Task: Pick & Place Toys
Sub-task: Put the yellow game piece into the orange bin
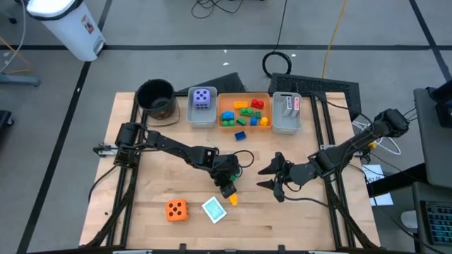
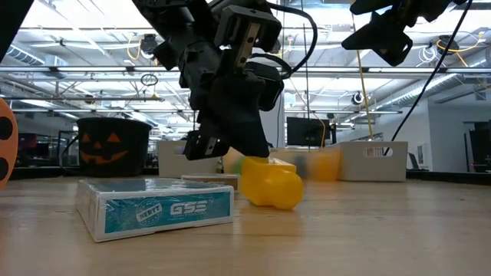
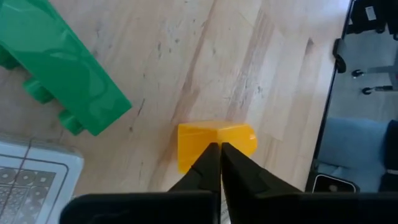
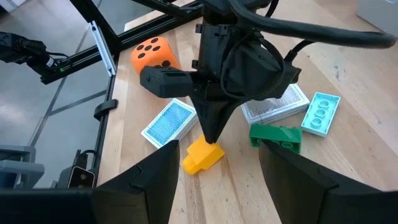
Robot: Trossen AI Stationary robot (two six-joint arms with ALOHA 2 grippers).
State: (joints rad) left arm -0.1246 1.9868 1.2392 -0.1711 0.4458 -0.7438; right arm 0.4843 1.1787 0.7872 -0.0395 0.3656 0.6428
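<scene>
Yellow brick point(image 4: 203, 155) sat on the counter point(image 1: 296, 219), front centre, resting on the wood. Left claw point(image 3: 219, 163) was down on top of it, fingers pressed together with tips on the brick's upper edge; no clear gap between them, and I couldn't tell whether the brick was really pinched or only touched.

Right beside it: a green brick point(image 4: 277, 137), lying flat, apart from the yellow one. A teal brick point(image 4: 320, 113) further out past the green. A teal card pack point(image 2: 157, 208) lay flat near the yellow brick, a second patterned pack point(image 4: 277, 102) on the other side, partly hidden behind the left claw's body. Orange die point(image 1: 176, 209) sat alone toward the front left corner, well apart.

Right claw point(image 1: 277, 178) hovered off the wood to the right of the yellow brick, fingers spread, holding nothing, pointed at the left claw. The left arm's wrist blocked little of its line to the bricks.

Back row: black pot point(image 1: 156, 97), grey bin point(image 1: 191, 117) with the purple die point(image 1: 203, 98) inside, orange bin point(image 1: 244, 125) with mixed bricks, another grey bin point(image 1: 286, 127) with cards upright.
</scene>
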